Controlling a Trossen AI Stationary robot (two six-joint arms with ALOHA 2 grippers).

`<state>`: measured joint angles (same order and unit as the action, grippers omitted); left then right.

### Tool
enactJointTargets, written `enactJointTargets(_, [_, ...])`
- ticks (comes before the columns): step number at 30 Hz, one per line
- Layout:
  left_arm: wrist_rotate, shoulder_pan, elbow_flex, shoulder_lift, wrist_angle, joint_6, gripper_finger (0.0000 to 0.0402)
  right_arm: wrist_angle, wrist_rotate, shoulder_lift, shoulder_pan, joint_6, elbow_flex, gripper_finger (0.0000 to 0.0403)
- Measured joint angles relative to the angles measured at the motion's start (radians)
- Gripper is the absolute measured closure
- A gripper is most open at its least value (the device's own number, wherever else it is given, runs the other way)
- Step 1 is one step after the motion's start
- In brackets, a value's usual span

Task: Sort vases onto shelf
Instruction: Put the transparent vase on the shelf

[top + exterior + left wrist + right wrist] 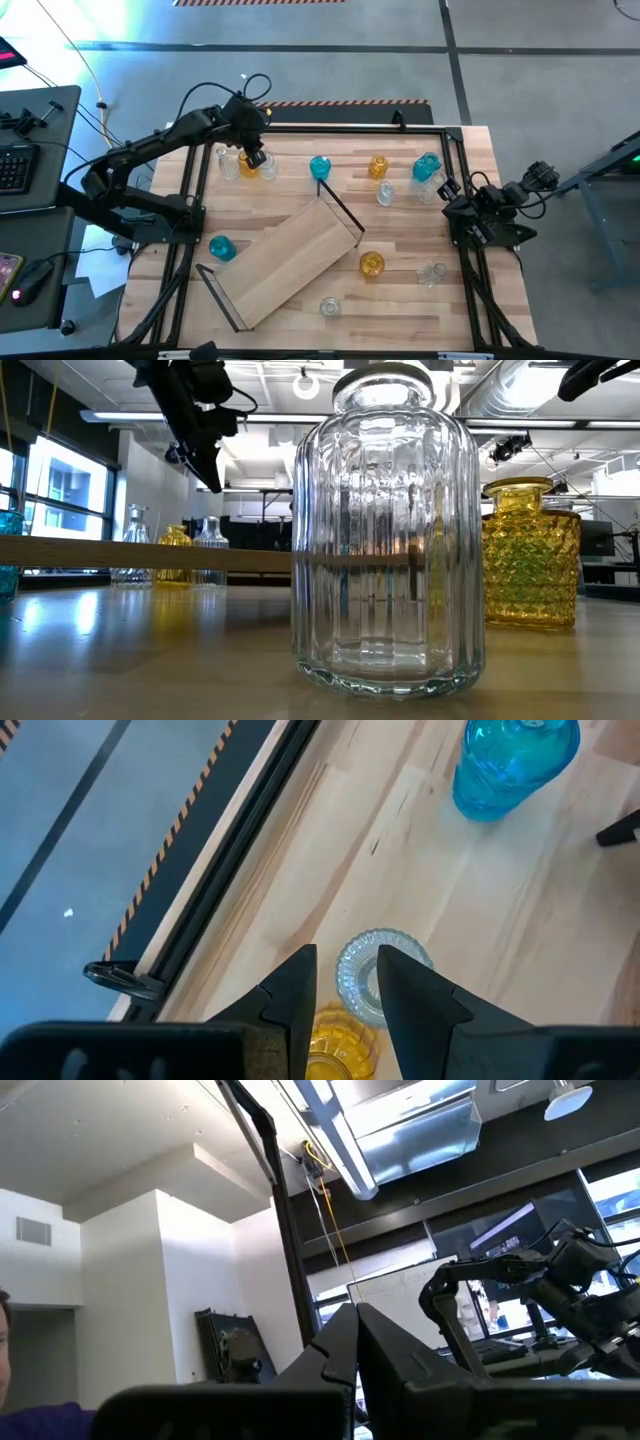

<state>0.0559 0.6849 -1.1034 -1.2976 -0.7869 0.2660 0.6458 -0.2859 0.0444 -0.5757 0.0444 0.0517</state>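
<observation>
The left gripper (254, 157) is held above the vase cluster at the table's far left, directly over an amber vase (333, 1038), with a clear vase (372, 972) just beside it. The fingers are parted a little and nothing is grasped. The amber vase stands upright, so it lies straight down from the claw. The shelf (290, 262) lies diagonally mid-table, toward the near side of the cluster, still bare. The right gripper (470, 212) is parked at the right edge, clenched, empty, much farther away.
</observation>
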Motion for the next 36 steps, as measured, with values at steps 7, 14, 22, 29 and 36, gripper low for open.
enactJointTargets(7, [-0.003,-0.018,0.000,0.000,0.022,0.029,0.0300,-0.022,0.000,0.000,0.000,0.000,0.001,0.0402])
enactJointTargets(14, [-0.036,-0.058,0.000,0.000,0.018,0.006,0.0300,-0.101,-0.001,0.000,0.000,-0.067,0.002,0.0402])
enactJointTargets(22, [0.032,-0.095,0.000,0.000,0.003,0.019,0.0294,-0.210,-0.219,0.000,0.000,-0.132,0.002,0.0402])
enactJointTargets(29, [0.032,-0.096,0.000,0.000,-0.024,-0.020,0.0229,-0.488,-0.264,0.065,0.000,-0.075,0.151,0.0402])
enactJointTargets(36, [0.034,-0.096,0.000,0.000,-0.031,-0.024,0.0158,-0.815,-0.384,0.316,0.000,-0.077,0.426,0.0402])
